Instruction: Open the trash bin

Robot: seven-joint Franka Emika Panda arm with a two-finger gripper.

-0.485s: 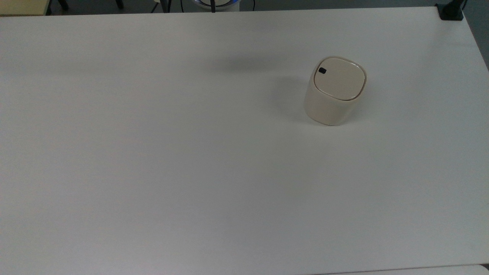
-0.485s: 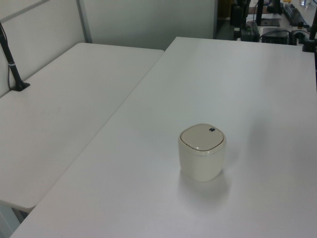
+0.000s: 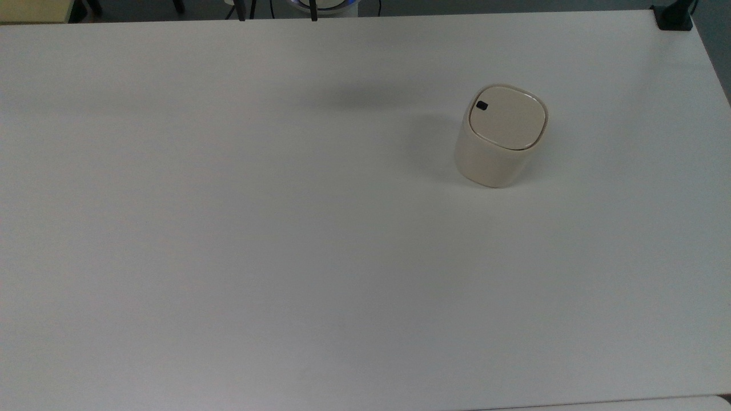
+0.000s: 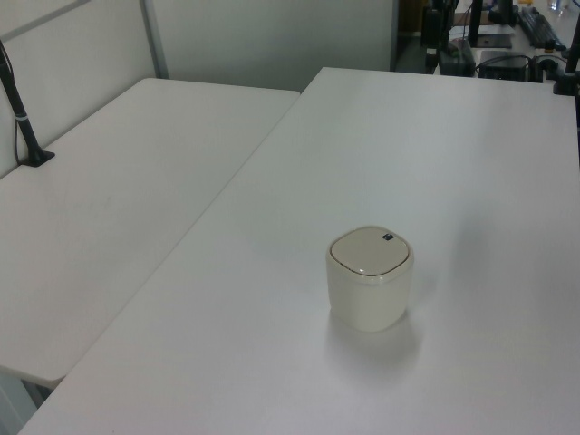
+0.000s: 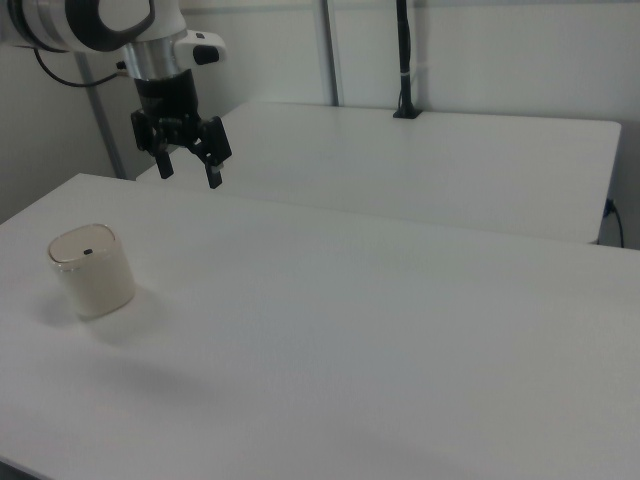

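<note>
A small cream trash bin stands upright on the white counter, toward the top view's upper right. Its flat lid is down, with a little black button near the lid's left corner. The bin's soft shadow falls to its left.

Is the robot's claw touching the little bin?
No, the gripper hangs in the air, up and away from the trash bin.

We see bare table on every side of the trash bin. Our gripper hangs high and off to one side, fingers apart, with open air between it and the bin's closed lid.
</note>
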